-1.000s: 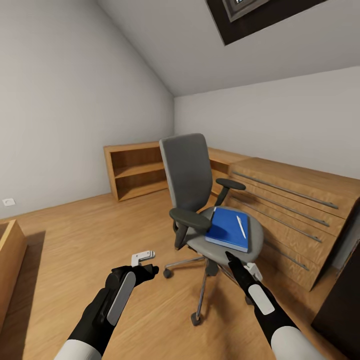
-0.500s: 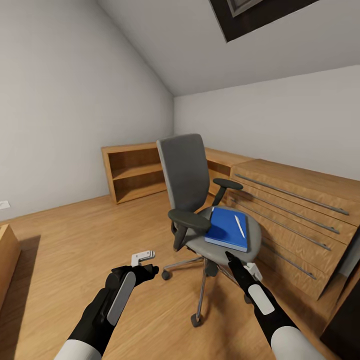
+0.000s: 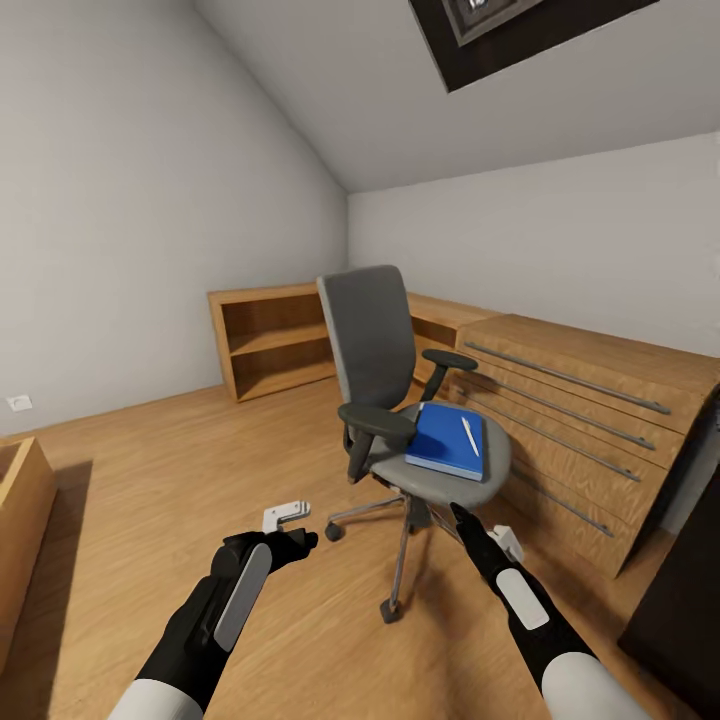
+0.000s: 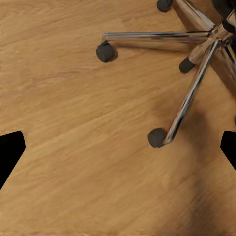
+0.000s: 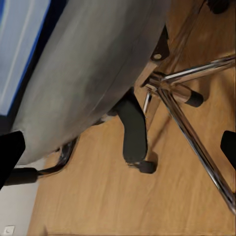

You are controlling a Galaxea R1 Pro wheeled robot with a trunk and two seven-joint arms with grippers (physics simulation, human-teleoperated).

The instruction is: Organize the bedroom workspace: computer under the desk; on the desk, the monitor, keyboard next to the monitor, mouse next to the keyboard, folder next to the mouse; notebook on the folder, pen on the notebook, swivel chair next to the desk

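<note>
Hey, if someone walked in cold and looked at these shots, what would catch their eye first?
Most likely the grey swivel chair standing mid-room on the wooden floor, with a bright blue folder lying on its seat and a small white pen on top. Next, the dark-framed skylight in the sloped ceiling above. Both black hands hang low in front of the chair, left hand and right hand.

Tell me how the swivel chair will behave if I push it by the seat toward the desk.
The swivel chair stands on a chrome star base with castors on smooth wood, so it will likely roll easily and may spin instead of tracking straight. The blue folder and pen lie loose on the seat; a sharp shove could slide them off.
</note>
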